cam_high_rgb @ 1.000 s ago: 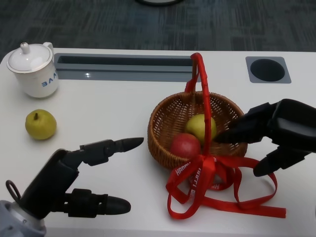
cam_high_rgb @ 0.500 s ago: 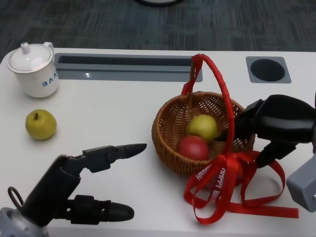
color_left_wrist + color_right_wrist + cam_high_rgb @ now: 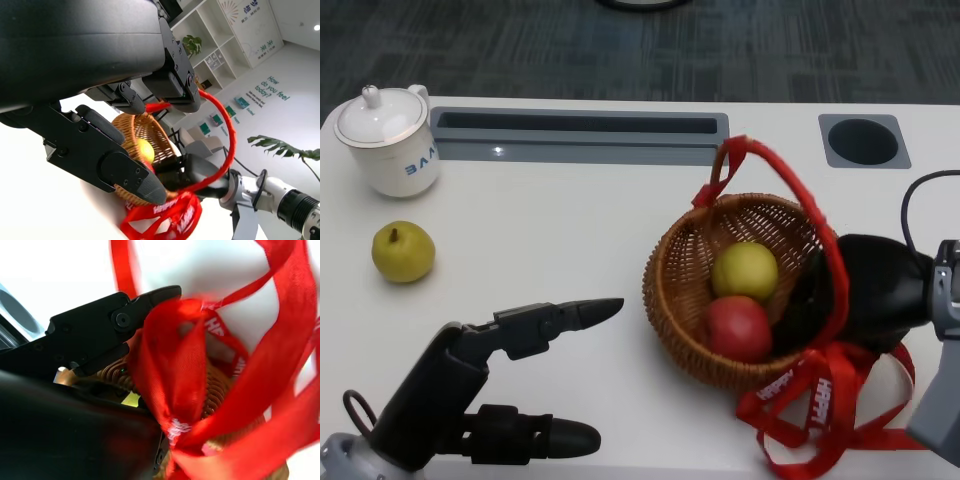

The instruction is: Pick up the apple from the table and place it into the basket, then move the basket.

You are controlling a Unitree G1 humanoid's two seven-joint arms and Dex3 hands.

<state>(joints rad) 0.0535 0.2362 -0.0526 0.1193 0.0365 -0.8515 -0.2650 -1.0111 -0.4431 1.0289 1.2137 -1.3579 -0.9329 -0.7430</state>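
One wicker basket (image 3: 685, 290) is sitting at the right-centre of the head view, tilting, its red-wrapped handle (image 3: 790, 190) leaning right. Two fruits are lying inside: one red apple (image 3: 738, 328), round and glossy, touching one yellow-green fruit (image 3: 745, 271) just above it. One more yellow-green pear (image 3: 403, 251) is resting at the left, below one white lidded pot (image 3: 387, 141) at the upper left. The right hand (image 3: 865, 295) is open around the basket's right rim, red ribbon (image 3: 820, 405) trailing beneath. The left hand (image 3: 485, 385), lower left, is holding nothing, fingers spread wide.
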